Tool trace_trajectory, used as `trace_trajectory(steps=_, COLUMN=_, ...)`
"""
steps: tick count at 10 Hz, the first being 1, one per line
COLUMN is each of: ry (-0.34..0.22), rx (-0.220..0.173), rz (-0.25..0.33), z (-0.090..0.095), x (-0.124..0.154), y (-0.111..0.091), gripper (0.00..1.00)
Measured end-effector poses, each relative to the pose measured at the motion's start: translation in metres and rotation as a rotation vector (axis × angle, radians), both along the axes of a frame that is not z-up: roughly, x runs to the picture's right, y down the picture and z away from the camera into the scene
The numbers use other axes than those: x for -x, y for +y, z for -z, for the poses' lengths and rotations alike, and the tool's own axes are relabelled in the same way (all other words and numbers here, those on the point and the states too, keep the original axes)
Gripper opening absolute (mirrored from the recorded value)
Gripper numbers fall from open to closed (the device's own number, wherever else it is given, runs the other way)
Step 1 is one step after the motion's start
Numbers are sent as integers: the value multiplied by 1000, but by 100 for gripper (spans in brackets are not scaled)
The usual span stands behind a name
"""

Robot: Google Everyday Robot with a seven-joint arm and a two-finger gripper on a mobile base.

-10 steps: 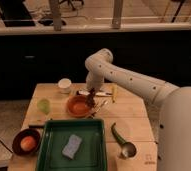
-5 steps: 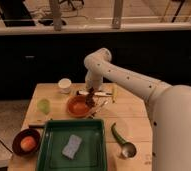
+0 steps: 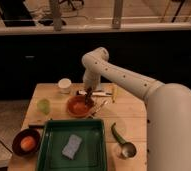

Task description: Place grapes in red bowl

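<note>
One bunch of grapes (image 3: pixel 90 102): dark, at the right rim of the red bowl (image 3: pixel 75 107).
Gripper (image 3: pixel 89 95): pointing down, right above the grapes; its hold on them cannot be told.
Table (image 3: pixel 135 113): white cup (image 3: pixel 64 85) behind the bowl, green tray (image 3: pixel 44 145) in front.

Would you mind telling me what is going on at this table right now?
The robot's arm reaches down over the wooden table, with its claw just above the right side of the red bowl. A small dark clump at the claw looks like the grapes, right at the bowl's rim; whether the claw holds them cannot be told.
</note>
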State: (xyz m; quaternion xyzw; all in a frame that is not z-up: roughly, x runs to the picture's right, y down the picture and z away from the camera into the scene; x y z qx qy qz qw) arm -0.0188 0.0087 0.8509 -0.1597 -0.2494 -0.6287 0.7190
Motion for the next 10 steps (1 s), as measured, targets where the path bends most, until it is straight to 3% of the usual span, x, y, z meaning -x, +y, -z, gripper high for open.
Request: trace_trajectory(steps=10, ry=-81, rx=51, rz=87, z=-9, x=16, y=1, gripper=2)
